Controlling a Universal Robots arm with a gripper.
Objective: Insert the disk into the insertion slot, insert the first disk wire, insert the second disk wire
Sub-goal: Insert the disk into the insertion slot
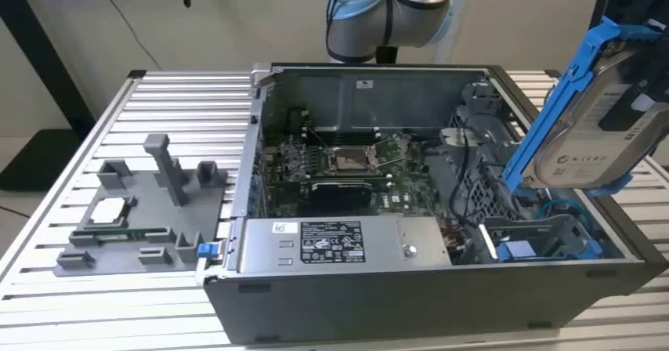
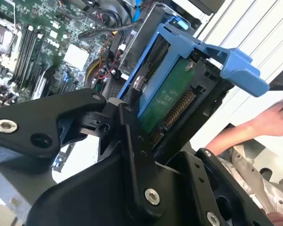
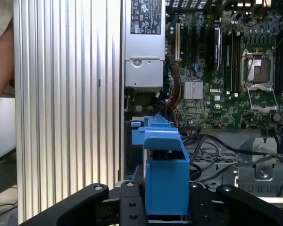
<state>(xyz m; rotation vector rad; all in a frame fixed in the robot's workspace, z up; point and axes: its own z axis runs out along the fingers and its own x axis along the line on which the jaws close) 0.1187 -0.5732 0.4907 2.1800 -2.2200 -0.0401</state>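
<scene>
Fingers: the black fingers (image 2: 129,127) are closed against the two sides of the disk's blue carrier, gripping it firmly.
Gripper: the gripper (image 3: 166,186) carries the disk and touches nothing else.
Disk: the disk (image 1: 596,124) is tilted steeply. In the exterior view its silver face and white label show, with the blue frame along the edge toward that view's left. In the second wrist view its green circuit board (image 2: 167,94) and a row of connector pins show inside the frame.
Disk position: it is raised over the end of the computer case (image 1: 418,304) at the exterior view's right, above the drive area and not seated in it.
Insertion slot: the insertion slot (image 1: 528,229) is a grey sheet-metal bay in the case's corner at the exterior view's right, below the disk, with blue plastic parts beside it.
Cables: black cables (image 3: 212,146) lie loose between the bay and the motherboard.
Motherboard: the green motherboard (image 1: 345,167) fills the middle of the case floor, its processor socket bare.
Power supply: the grey labelled power supply box (image 1: 324,245) sits along the case's near wall, toward the exterior view's left of the bay.
Table: the case lies open on a slatted aluminium table (image 1: 178,100).
Fixture: a grey parts fixture (image 1: 136,210) rests on the table, beside the case on the exterior view's left.
Person: a person's forearm (image 2: 236,136) shows past the disk in the second wrist view.
Arm: the robot arm (image 1: 387,10) rises behind the case.
</scene>
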